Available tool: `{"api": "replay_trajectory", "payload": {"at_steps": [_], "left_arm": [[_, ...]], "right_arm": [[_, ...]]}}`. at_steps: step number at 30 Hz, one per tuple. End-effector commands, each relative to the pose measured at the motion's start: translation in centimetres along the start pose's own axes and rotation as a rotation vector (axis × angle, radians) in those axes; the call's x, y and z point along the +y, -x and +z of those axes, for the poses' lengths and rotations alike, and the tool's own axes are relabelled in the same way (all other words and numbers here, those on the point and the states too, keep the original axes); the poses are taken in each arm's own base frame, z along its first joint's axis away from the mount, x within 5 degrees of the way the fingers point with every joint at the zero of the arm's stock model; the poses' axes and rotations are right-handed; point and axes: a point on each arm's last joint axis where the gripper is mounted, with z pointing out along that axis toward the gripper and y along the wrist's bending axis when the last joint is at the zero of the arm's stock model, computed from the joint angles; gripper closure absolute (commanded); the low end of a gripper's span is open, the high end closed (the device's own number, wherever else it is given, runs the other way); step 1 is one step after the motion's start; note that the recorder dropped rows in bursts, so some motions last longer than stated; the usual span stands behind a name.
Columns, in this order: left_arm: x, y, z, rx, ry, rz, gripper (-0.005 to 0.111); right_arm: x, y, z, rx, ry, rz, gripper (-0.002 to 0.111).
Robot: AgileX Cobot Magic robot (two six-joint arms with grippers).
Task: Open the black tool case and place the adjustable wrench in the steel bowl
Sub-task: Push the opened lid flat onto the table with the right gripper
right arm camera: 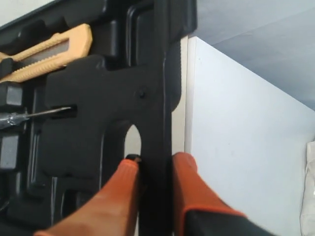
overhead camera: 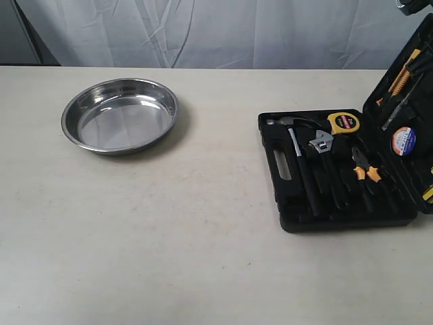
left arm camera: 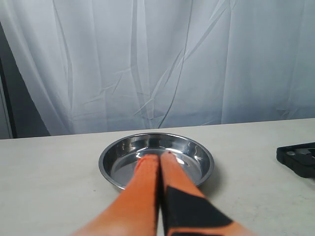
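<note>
The bare worktop (overhead camera: 169, 271) fills the near ground. On the left, farther back, the bowl (overhead camera: 120, 115) sits empty. The left claw (left arm camera: 159, 156) is pressed shut on nothing and points at the bowl's near rim. It does not touch the rim, but I cannot tell how high it is held, and the exterior view does not show that arm at all.

On the right the case (overhead camera: 338, 203) lies open, with its lid (overhead camera: 406, 88) raised at the right edge. The wrench (overhead camera: 321, 145) rests in the tray between the hammer (overhead camera: 302, 169) and the pliers (overhead camera: 365, 169), its silver head at the far end, just beside the tape measure (overhead camera: 344, 122). The right claw (right arm camera: 155, 164) is clamped on the lid's edge beside the handle cut-out, one finger on each side.

By my reading, the opening step is at its end and the wrench is untouched. The next move calls for letting go of the lid once it will stand or lie back alone. The claw must then come down open over the wrench, lift it out of its moulded slot and carry it left to the bowl.

The wrench's black handle is hard to pick out against the black tray, so how tightly the slot holds it is unclear. The frame cuts off the lid's top and right side.
</note>
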Motion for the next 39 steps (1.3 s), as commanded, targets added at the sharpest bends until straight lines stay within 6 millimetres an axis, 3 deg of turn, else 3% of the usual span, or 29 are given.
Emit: {"api": "replay_trajectory", "payload": {"at_steps": [1, 10, 25, 34, 39], "left_arm": [[0.0, -0.1, 0.0, -0.001, -0.006, 0.005, 0.107], [0.0, -0.1, 0.0, -0.001, -0.006, 0.005, 0.107], [0.0, -0.1, 0.0, -0.001, -0.006, 0.005, 0.107], [0.0, -0.1, 0.0, -0.001, -0.006, 0.005, 0.107], [0.0, -0.1, 0.0, -0.001, -0.006, 0.005, 0.107]], "right_arm": [[2.9, -0.4, 2.1, 0.067, 0.127, 0.053, 0.109], [4.1, -0.6, 4.0, 0.113, 0.1, 0.112, 0.109], [3.3, -0.8, 4.1, 0.131, 0.006, 0.116, 0.109], [3.7, -1.0, 4.0, 0.155, 0.041, 0.153, 0.075], [4.0, -1.1, 4.0, 0.17, 0.069, 0.18, 0.065]]}}
